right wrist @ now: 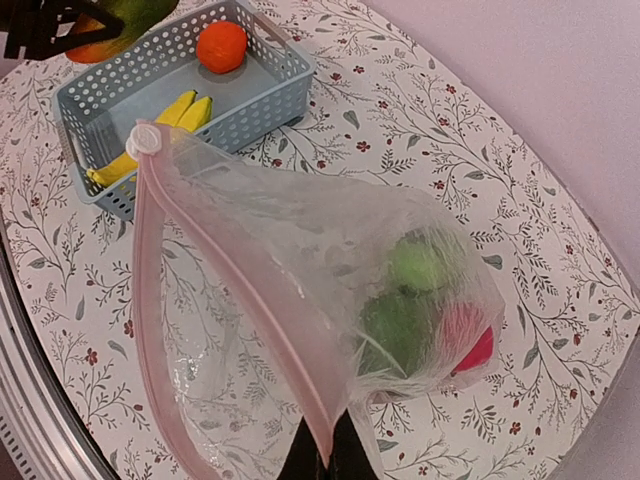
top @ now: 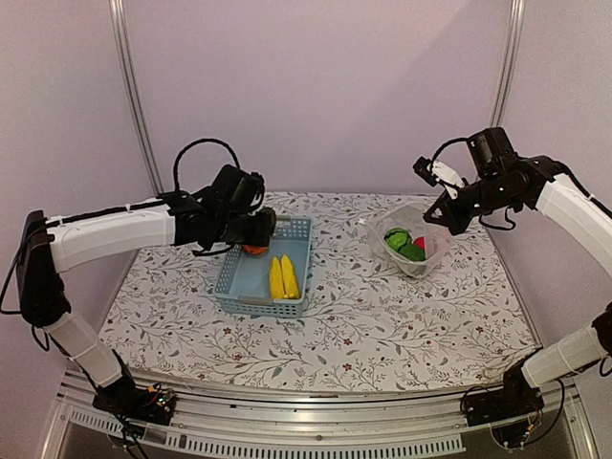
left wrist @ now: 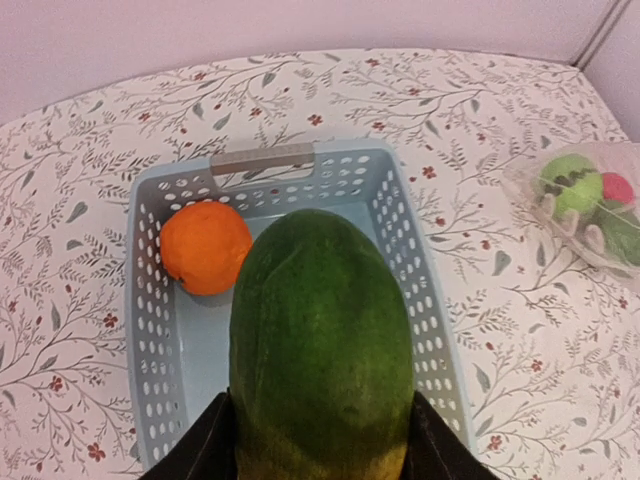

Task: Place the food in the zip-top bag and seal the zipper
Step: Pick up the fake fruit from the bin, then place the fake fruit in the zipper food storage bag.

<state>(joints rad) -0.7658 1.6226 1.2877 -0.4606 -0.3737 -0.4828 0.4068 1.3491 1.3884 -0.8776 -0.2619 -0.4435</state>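
My left gripper (left wrist: 322, 440) is shut on a large green and orange toy fruit (left wrist: 320, 340) and holds it above the light-blue basket (left wrist: 400, 215). In the top view this gripper (top: 256, 234) hangs over the basket's far left corner. An orange (left wrist: 205, 248) and two yellow bananas (top: 283, 276) lie in the basket. My right gripper (right wrist: 335, 455) is shut on the pink zipper strip (right wrist: 240, 300) of the clear zip-top bag (right wrist: 330, 260) and holds its mouth open and raised. Two green pieces (right wrist: 405, 300) and a red piece (right wrist: 475, 350) sit in the bag (top: 413, 241).
The floral cloth (top: 382, 316) covers the table. The basket (top: 266, 268) stands left of centre and the bag right of centre. A pale wall with two metal posts (top: 134, 96) rises behind. A metal rail (top: 306, 421) runs along the near edge.
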